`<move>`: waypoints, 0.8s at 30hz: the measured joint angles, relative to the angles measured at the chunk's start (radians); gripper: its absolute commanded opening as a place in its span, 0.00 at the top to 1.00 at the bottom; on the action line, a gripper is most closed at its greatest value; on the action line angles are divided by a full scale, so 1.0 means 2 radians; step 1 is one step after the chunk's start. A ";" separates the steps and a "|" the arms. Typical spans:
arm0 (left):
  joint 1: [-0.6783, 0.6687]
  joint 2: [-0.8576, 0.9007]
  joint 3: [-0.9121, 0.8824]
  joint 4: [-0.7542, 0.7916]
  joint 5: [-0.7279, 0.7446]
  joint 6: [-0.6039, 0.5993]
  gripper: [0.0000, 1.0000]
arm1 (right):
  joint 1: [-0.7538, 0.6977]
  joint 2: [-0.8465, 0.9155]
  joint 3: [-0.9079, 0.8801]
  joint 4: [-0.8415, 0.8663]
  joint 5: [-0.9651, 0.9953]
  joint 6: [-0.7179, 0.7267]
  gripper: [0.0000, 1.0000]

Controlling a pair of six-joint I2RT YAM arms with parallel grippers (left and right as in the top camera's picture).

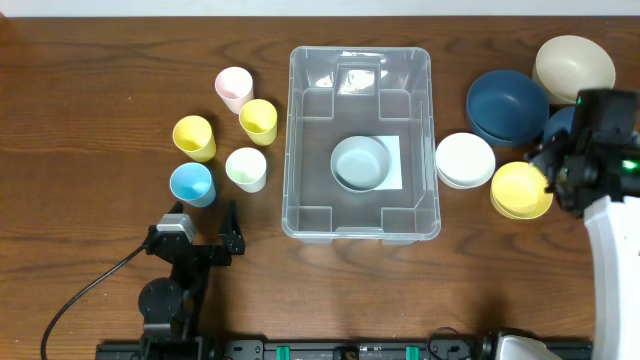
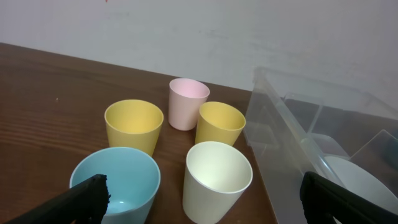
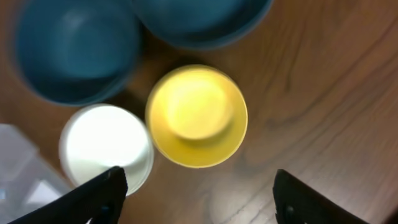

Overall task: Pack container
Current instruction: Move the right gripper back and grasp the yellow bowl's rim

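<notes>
The large clear container (image 1: 300, 120) stands mid-table with a pale grey-green bowl (image 1: 360, 163) inside, on its white label. Its wall shows in the left wrist view (image 2: 292, 124). Left of it stand several cups: pink (image 1: 234, 88), two yellow (image 1: 258, 120) (image 1: 194, 138), cream (image 1: 246, 168), light blue (image 1: 191, 184). Right of it are a white bowl (image 1: 465, 160), yellow bowl (image 1: 520, 190), dark blue bowls (image 1: 507, 105) and a beige bowl (image 1: 573, 67). My left gripper (image 1: 208, 226) is open and empty, just before the cups (image 2: 200, 202). My right gripper (image 3: 198, 190) is open and empty, above the yellow bowl (image 3: 196, 116).
The cups crowd together close to the container's left wall. The bowls cluster at the right; the right arm (image 1: 610, 150) partly covers a second blue bowl (image 1: 558, 122). A cable (image 1: 90, 290) trails from the left arm toward the front edge.
</notes>
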 measured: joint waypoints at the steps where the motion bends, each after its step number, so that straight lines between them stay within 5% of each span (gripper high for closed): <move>1: 0.000 0.000 0.000 0.000 0.000 0.000 0.02 | -0.006 0.006 -0.026 0.022 -0.012 -0.001 0.25; 17: 0.000 0.000 0.000 0.000 0.000 0.000 0.02 | -0.037 0.102 -0.108 0.093 -0.065 0.014 0.22; 24: 0.000 0.000 0.000 0.000 0.000 0.000 0.02 | -0.061 0.157 -0.109 0.124 -0.065 0.032 0.29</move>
